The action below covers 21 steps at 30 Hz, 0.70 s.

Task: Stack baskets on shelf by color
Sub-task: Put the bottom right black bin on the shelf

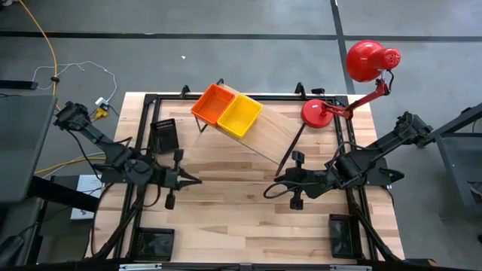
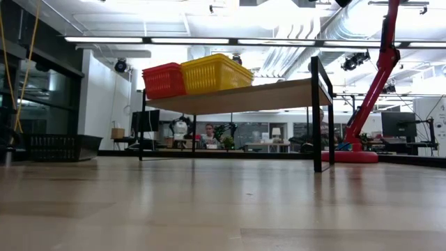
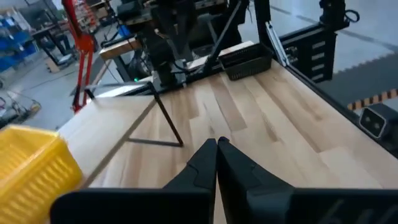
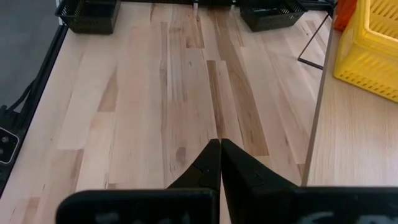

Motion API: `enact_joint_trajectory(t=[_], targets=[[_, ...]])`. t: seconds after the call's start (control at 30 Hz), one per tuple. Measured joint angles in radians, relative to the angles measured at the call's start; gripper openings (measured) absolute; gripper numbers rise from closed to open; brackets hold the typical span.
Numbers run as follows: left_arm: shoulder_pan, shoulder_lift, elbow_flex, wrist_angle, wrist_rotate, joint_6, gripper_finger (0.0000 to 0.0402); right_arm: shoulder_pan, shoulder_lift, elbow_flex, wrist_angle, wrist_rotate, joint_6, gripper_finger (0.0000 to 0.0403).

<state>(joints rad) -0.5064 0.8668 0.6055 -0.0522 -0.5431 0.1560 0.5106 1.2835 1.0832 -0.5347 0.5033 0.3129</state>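
High view, left to right: a black basket (image 1: 164,135) sits on the tabletop (image 1: 226,218) beside the left gripper (image 1: 197,180), whose fingers are clenched on nothing. On the shelf (image 1: 267,132), set at a slant, an orange-red basket (image 1: 212,104) touches a yellow basket (image 1: 240,116). Right gripper (image 1: 266,193), likewise clenched and empty, hovers near the shelf's leg. A red desk lamp (image 1: 361,71) stands at the table's far right corner.

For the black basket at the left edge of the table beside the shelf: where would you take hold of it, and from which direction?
Probably the rim of one long wall, taken from straight above. The black basket sits upright with its mouth open upward on the table, so a finger can drop inside while the other stays outside the lattice wall. The left tool, now shut, is the nearer one.
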Motion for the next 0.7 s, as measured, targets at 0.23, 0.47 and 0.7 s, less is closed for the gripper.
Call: enact_joint_trajectory(t=[0.23,0.47,0.7], targets=[[0.003,-0.051,-0.111,0.024,0.004,-0.093,0.0000,0.000,0.000,0.000,0.000,-0.003,-0.007,0.0000],[0.004,-0.045,-0.168,0.068,0.043,-0.188,0.0000,-0.001,0.000,0.000,0.000,-0.013,0.004,0.0000],[0.004,-0.045,-0.184,0.117,0.041,-0.222,0.0000,0.010,0.006,0.000,-0.104,-0.281,0.323,0.0000]])
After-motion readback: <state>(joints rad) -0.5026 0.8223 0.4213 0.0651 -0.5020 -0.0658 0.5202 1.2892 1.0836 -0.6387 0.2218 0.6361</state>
